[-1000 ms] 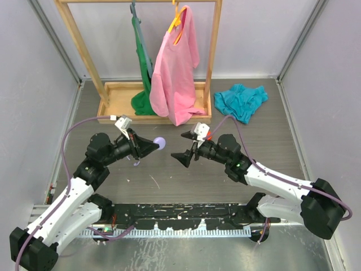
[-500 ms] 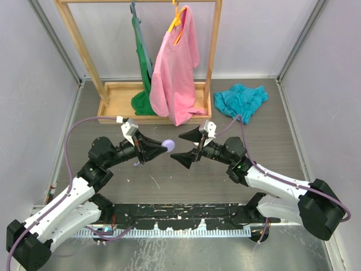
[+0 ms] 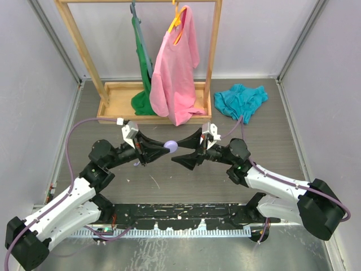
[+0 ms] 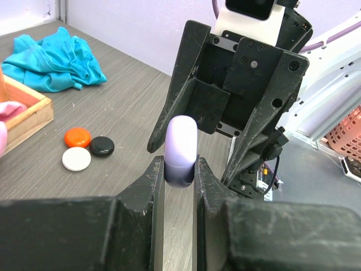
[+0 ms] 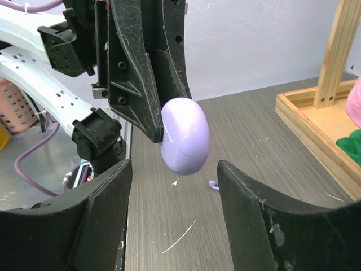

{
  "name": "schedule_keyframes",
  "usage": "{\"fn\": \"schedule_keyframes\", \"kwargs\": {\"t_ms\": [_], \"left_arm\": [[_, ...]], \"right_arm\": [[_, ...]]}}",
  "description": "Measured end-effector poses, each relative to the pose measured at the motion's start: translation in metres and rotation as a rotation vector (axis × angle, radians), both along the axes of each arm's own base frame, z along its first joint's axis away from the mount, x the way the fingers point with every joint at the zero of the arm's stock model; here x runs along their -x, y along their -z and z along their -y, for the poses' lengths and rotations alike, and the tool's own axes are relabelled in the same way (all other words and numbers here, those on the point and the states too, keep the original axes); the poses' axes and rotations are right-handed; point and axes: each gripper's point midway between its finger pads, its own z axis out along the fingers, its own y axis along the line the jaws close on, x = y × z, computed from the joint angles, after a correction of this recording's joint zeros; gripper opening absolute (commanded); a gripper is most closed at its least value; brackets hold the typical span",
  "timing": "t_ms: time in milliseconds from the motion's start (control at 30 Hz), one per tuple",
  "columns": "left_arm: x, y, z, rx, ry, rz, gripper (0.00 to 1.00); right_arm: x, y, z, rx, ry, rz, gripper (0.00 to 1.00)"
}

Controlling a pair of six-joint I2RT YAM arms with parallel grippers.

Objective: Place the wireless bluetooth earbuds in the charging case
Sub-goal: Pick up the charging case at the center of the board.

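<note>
My left gripper (image 3: 162, 148) (image 4: 179, 167) is shut on the lower end of a lilac, egg-shaped charging case (image 3: 170, 145) (image 4: 180, 148), which it holds above the table with the lid closed. The right gripper (image 3: 180, 149) (image 5: 174, 168) faces it, open, one finger on each side of the case (image 5: 185, 135) with a gap on both sides. One lilac earbud (image 5: 213, 184) (image 3: 136, 164) lies on the table beneath, under the left arm in the top view.
Orange (image 4: 77, 136), black (image 4: 102, 146) and white (image 4: 76, 159) round cases lie together on the table. A wooden clothes rack (image 3: 115, 93) with a pink shirt (image 3: 174, 73) stands behind, a teal cloth (image 3: 241, 100) at its right. Thin white scraps (image 3: 155, 182) lie nearby.
The left arm has moved toward the right one, bringing the case between the right gripper's fingers. Those fingers have narrowed around it. The left grip on the case is unchanged.
</note>
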Motion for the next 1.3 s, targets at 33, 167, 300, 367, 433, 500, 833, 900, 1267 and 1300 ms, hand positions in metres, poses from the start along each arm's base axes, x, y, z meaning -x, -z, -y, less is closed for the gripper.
{"fn": "schedule_keyframes", "kwargs": {"t_ms": [33,167,300,367,433,500,833,900,1267,1300], "left_arm": [[0.001,-0.001,0.000,0.003,0.004,0.003,0.00],[0.005,-0.006,0.002,0.016,0.024,0.020,0.00],[0.009,-0.009,0.004,0.028,0.043,0.031,0.00],[0.011,-0.010,0.005,0.034,0.051,0.032,0.00],[0.013,-0.012,0.006,0.040,0.059,0.034,0.00],[0.013,-0.012,0.006,0.044,0.063,0.034,0.00],[0.017,-0.012,0.009,0.051,0.085,0.036,0.00],[0.018,-0.013,0.009,0.054,0.090,0.042,0.00],[0.021,-0.014,0.007,0.055,0.087,0.049,0.54],[0.020,-0.013,0.006,0.051,0.081,0.046,0.59]], "right_arm": [[0.002,-0.002,0.000,-0.006,-0.008,0.003,0.64],[0.007,-0.009,0.000,-0.030,-0.038,0.008,0.58],[0.009,-0.011,-0.001,-0.044,-0.055,0.001,0.53],[0.010,-0.011,-0.003,-0.049,-0.064,-0.008,0.50],[0.010,-0.010,-0.004,-0.054,-0.074,-0.019,0.47],[0.011,-0.009,-0.005,-0.058,-0.083,-0.031,0.44],[0.016,-0.015,-0.006,-0.092,-0.124,-0.049,0.35],[0.018,-0.017,-0.006,-0.096,-0.132,-0.055,0.29],[0.020,-0.015,-0.006,-0.095,-0.162,-0.064,0.01],[0.020,-0.014,-0.006,-0.092,-0.163,-0.065,0.01]]}}
